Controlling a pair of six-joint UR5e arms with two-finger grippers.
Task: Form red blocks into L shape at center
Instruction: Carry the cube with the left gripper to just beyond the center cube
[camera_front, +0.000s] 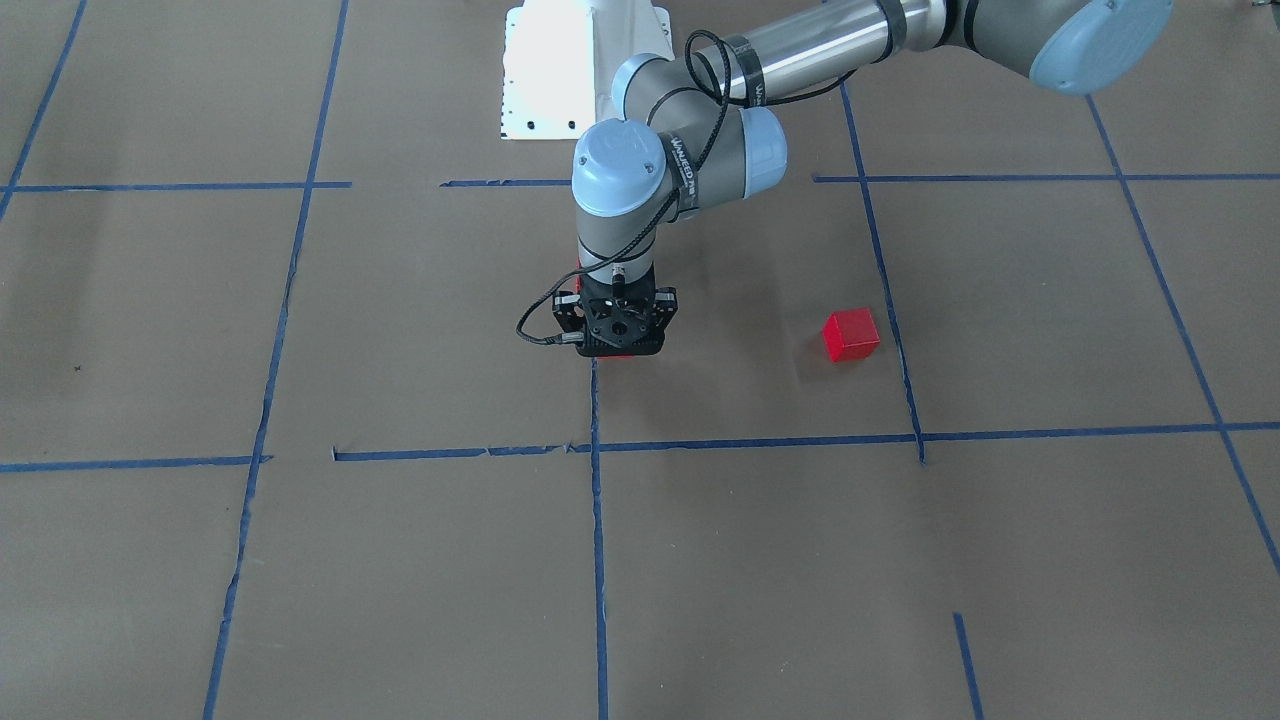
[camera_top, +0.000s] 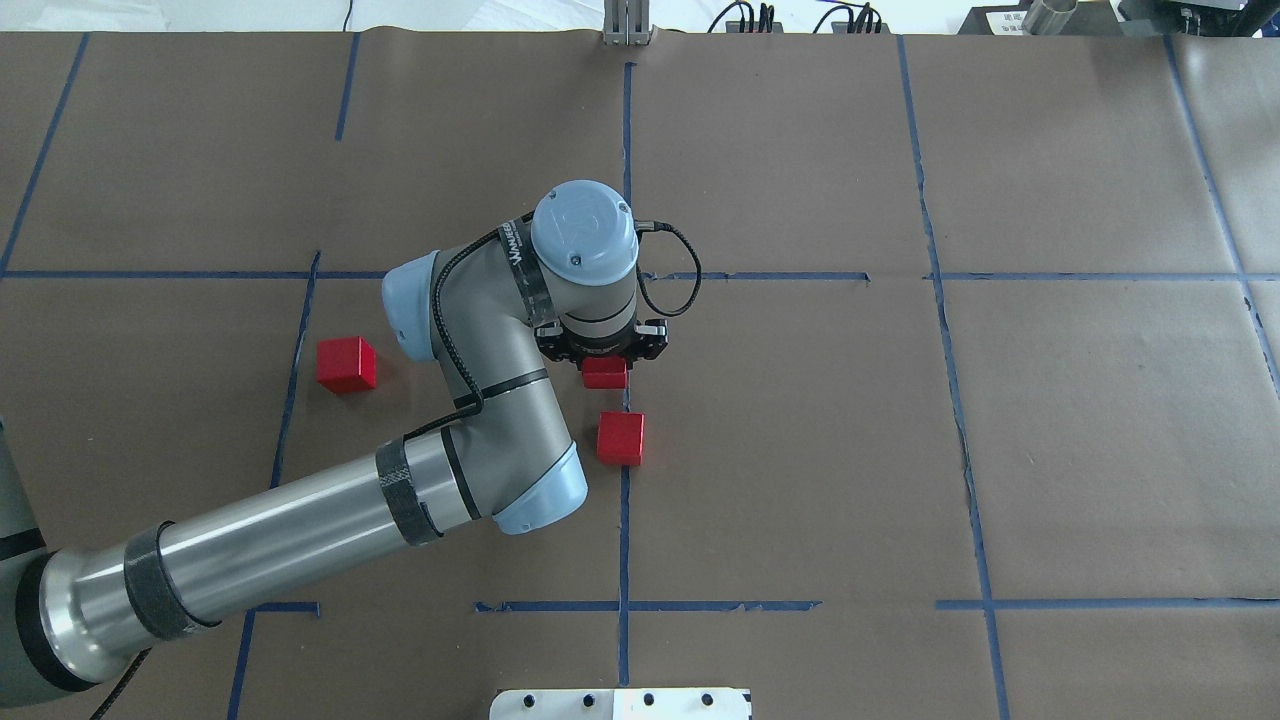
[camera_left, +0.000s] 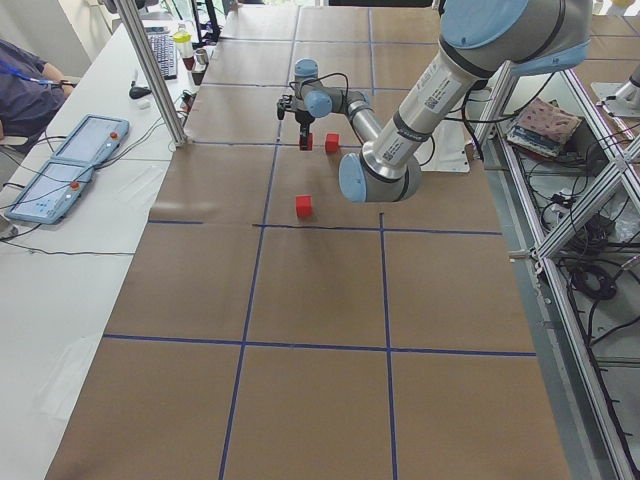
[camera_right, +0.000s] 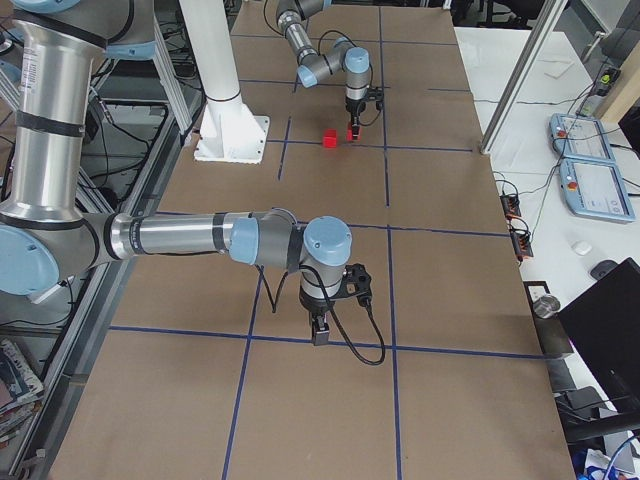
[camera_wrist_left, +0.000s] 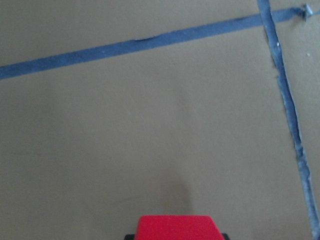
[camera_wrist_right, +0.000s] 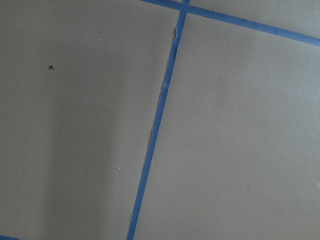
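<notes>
My left gripper (camera_top: 604, 362) points straight down at the table's center and is shut on a red block (camera_top: 605, 374). That block fills the bottom edge of the left wrist view (camera_wrist_left: 175, 227), low over the paper. A second red block (camera_top: 621, 438) lies on the table just behind it, toward the robot, with a small gap between them. The third red block (camera_top: 346, 364) lies apart on the robot's left and also shows in the front view (camera_front: 851, 334). My right gripper (camera_right: 318, 330) hangs over the table far to the right; I cannot tell whether it is open or shut.
Brown paper with blue tape grid lines (camera_top: 624, 160) covers the table. The robot's white base plate (camera_front: 585, 70) stands at the near edge. The left arm's elbow and forearm (camera_top: 480, 440) reach low across the left half. Teach pendants (camera_left: 60, 165) lie on a side table.
</notes>
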